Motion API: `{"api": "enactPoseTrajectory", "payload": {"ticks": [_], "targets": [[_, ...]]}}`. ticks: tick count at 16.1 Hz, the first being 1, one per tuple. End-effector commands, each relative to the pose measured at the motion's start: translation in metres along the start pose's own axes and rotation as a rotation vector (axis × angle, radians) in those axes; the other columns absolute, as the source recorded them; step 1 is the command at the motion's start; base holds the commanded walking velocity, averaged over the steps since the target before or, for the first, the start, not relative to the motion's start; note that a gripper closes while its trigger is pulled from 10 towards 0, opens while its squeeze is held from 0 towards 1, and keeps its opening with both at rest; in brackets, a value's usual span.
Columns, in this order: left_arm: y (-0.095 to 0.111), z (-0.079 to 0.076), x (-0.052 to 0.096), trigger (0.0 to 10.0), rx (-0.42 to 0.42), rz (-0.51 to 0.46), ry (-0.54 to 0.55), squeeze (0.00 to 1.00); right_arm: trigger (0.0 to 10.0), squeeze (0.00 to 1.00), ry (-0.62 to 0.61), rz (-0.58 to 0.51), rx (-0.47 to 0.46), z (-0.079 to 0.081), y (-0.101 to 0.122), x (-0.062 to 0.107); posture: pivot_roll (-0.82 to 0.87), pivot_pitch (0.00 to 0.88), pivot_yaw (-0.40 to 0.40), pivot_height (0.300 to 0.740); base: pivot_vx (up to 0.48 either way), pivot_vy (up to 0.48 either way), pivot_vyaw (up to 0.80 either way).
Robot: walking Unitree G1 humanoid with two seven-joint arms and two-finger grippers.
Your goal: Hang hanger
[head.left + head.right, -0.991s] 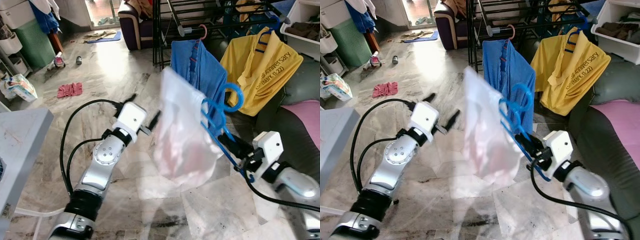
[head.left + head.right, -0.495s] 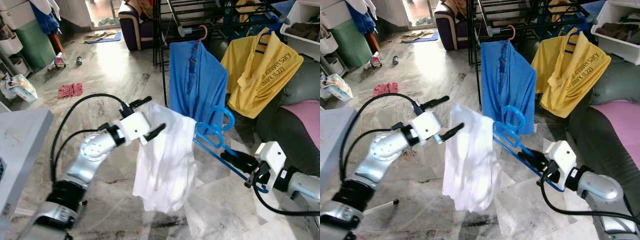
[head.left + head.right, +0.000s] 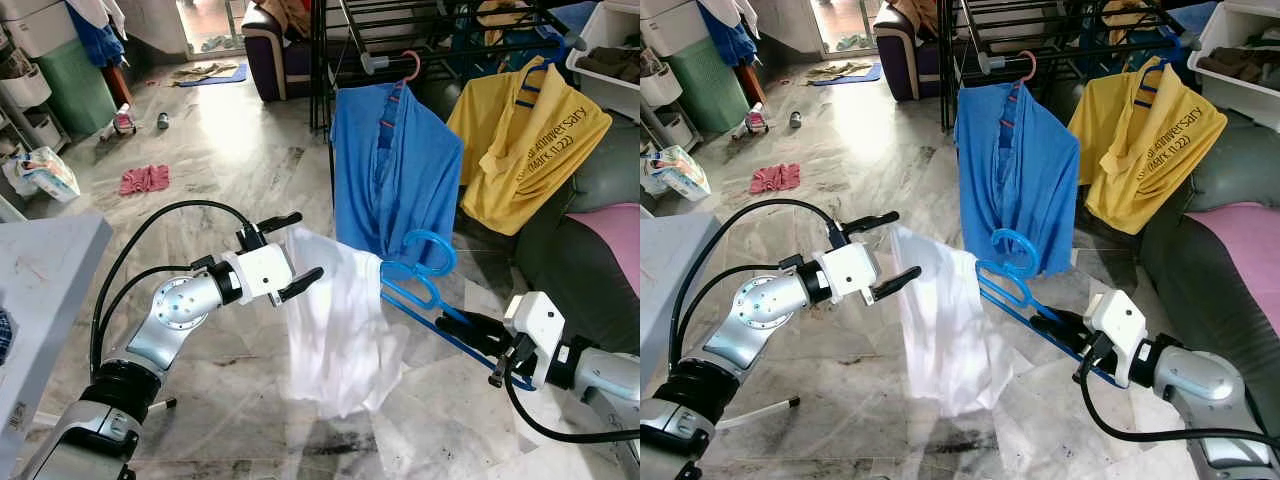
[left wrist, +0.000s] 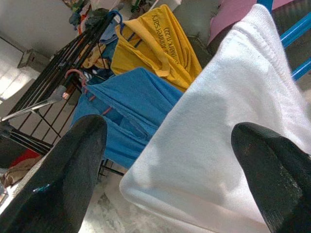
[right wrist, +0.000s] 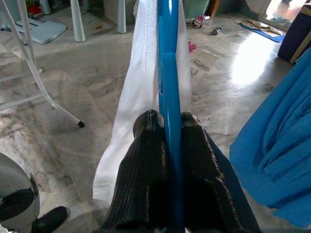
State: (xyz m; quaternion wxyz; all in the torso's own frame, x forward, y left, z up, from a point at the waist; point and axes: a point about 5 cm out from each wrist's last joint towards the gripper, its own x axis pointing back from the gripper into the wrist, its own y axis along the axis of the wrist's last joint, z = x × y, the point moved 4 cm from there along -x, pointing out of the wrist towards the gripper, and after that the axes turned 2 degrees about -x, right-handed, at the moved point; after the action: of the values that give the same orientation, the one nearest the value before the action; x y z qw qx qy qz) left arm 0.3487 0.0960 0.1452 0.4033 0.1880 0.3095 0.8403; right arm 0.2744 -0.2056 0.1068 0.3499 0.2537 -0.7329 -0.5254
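Your right gripper [image 3: 470, 326] stays clamped on the blue plastic hanger [image 3: 425, 290], now lowered beside the blue shirt; white cloth [image 3: 335, 330] drooping, left gripper [image 3: 290, 255] spread open beside it.

White garment [image 3: 335, 330] covers the far end of the blue hanger [image 3: 425, 300]. The hanger's bar is clamped between the closed fingers of the right gripper [image 5: 165, 145]. Yellow shirt [image 3: 525, 130]: print too small to read in full; its hanger hook is lost among the rack [image 3: 400, 25] bars. The bin [image 3: 610, 60] at upper right and the grey table [image 3: 45, 270] at left are cut by the frame edges.
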Motion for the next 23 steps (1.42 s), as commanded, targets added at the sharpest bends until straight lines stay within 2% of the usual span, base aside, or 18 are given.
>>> {"api": "enactPoseTrajectory", "payload": {"ticks": [1, 11, 12, 13, 16, 20, 23], "targets": [[-0.002, 0.0, 0.002, 10.0, -0.015, 0.009, -0.016, 0.0, 10.0, 0.0, 0.017, -0.045, 0.051, -0.002, 0.014, -0.003, -0.03, 0.036, 0.046, 0.74, 0.0, 0.0, 0.0], [-0.002, 0.0, 0.002, 10.0, -0.015, 0.009, -0.016, 0.0, 10.0, 0.0, 0.017, -0.045, 0.051, -0.002, 0.014, -0.003, -0.03, 0.036, 0.046, 0.74, 0.0, 0.0, 0.0], [-0.003, -0.004, 0.001, 10.0, -0.031, 0.003, -0.044, 0.0, 10.0, 0.0, 0.042, -0.044, 0.059, 0.0, 0.014, -0.004, -0.04, 0.036, 0.046, 0.74, 0.0, 0.0, 0.0], [-0.005, -0.021, -0.012, 10.0, -0.053, -0.001, -0.19, 0.0, 10.0, 0.0, 0.169, -0.048, 0.147, 0.006, 0.023, -0.025, -0.04, 0.026, 0.027, 0.74, 0.0, 0.0, 0.0], [-0.007, -0.03, -0.013, 10.0, -0.043, 0.005, -0.213, 0.0, 10.0, 0.0, 0.205, -0.037, 0.19, 0.009, 0.023, -0.031, -0.04, 0.026, 0.023, 0.74, 0.0, 0.0, 0.0], [-0.01, -0.03, -0.015, 10.0, -0.054, 0.007, -0.233, 0.0, 10.0, 0.0, 0.245, -0.017, 0.219, 0.011, 0.019, -0.032, -0.04, 0.026, 0.025, 0.74, 0.0, 0.0, 0.0], [-0.015, -0.024, -0.013, 10.0, -0.049, 0.041, -0.291, 0.0, 10.0, 0.0, 0.229, -0.003, 0.26, 0.005, 0.017, -0.029, -0.04, 0.026, 0.029, 0.74, 0.0, 0.0, 0.0]]}}
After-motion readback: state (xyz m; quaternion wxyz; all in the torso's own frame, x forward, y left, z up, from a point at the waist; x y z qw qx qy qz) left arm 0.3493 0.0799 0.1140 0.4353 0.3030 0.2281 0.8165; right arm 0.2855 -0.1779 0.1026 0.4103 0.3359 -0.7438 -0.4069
